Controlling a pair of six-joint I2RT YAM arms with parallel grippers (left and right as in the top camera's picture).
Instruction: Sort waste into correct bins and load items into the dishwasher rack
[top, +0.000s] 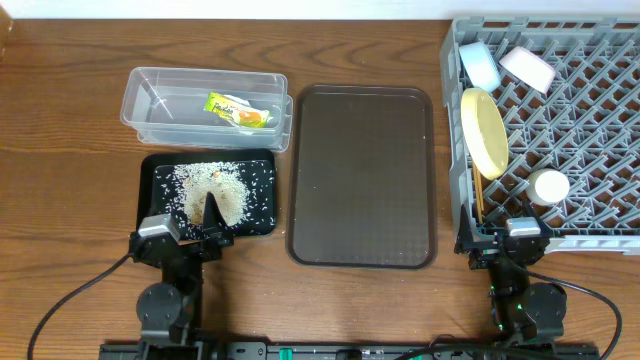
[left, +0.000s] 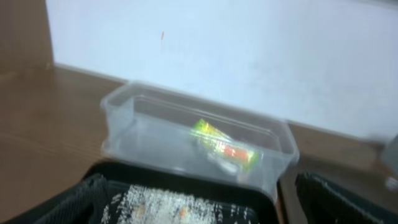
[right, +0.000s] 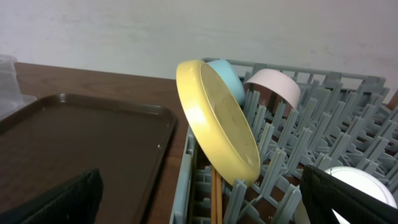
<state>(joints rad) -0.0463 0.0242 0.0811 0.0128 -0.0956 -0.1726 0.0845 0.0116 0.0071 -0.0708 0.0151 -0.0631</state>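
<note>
Where your views fall short, what is hard to make out? (operator)

My left wrist view is blurred. The snack wrapper (top: 238, 110) in the clear tub (top: 140, 85) is only a green-and-yellow smear there. It cuts off the rice scraps (top: 212, 188) on the black tray (top: 150, 190). The chopsticks (top: 478, 200) are mostly hidden behind the yellow plate (top: 484, 130), which leans on edge by the dishwasher rack's (top: 590, 130) left wall. The cup (top: 548, 186) is cropped in the right wrist view. (me)

And edges, room? (operator)

The rack runs off the overhead's right side, with the blue bowl (top: 480, 63) and white bowl (top: 527, 68) in its far left corner. My left gripper (left: 205, 200) hangs over the black tray's near part, jaws spread wide, holding nothing. My right gripper (right: 202, 199) sits at the rack's near left corner, jaws equally wide and empty. Between them lies the brown serving tray (top: 362, 180), with strips of desk (top: 60, 150) on either side. (me)
</note>
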